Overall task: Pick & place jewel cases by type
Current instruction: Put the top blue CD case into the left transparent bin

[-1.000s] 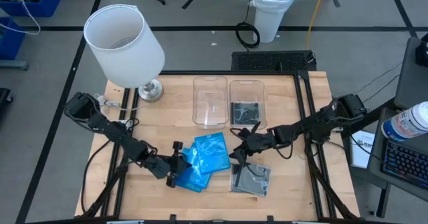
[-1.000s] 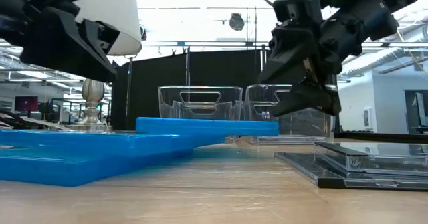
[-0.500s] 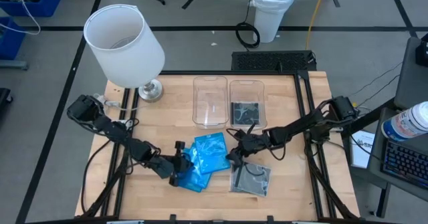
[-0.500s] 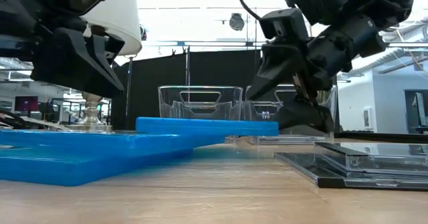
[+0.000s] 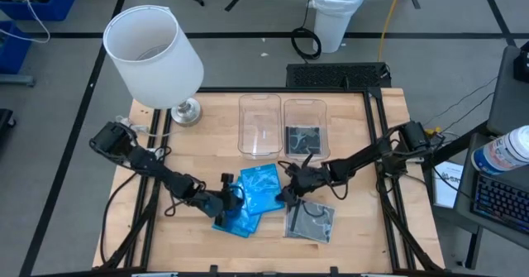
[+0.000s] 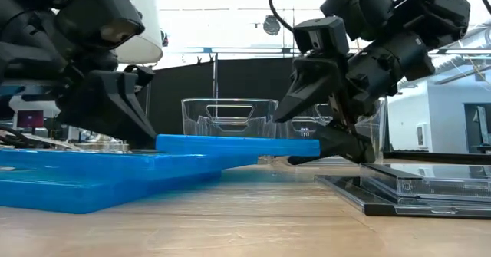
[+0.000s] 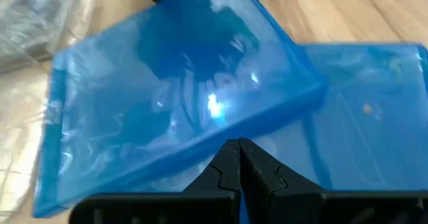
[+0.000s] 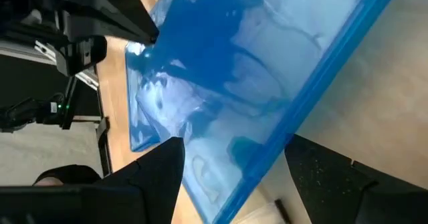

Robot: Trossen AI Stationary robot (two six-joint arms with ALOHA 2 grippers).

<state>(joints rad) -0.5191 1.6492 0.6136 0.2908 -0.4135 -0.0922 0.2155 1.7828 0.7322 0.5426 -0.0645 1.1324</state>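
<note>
Two dark jewel cases [image 5: 310, 222] lie stacked nearest you on the worktop [image 5: 364, 236], toward its right side, flat and apart from both grippers. Just beside them to the left you have the blue jewel cases [image 5: 250, 198], a loose overlapping pile; the top blue case [image 6: 238, 144] rests tilted on the one beneath it, its right edge raised off the wood.

Your left gripper [image 5: 229, 196] sits low at the left edge of that pile with its fingers [image 7: 239, 167] pressed together, clenched on nothing; their tips rest at the near edge of the top blue case in the left wrist view. Your right gripper [image 5: 288, 194] is at the right edge of the same pile, fingers spread wide, one above and one below the raised edge of the top blue case, not closed on it.

Farther back stand two clear bins side by side: the left bin [image 5: 259, 126] holds nothing you can make out, the right bin [image 5: 304, 126] has one dark case [image 5: 302, 136] lying in it. A white-shaded lamp [image 5: 153, 52] stands at the far left corner.
</note>
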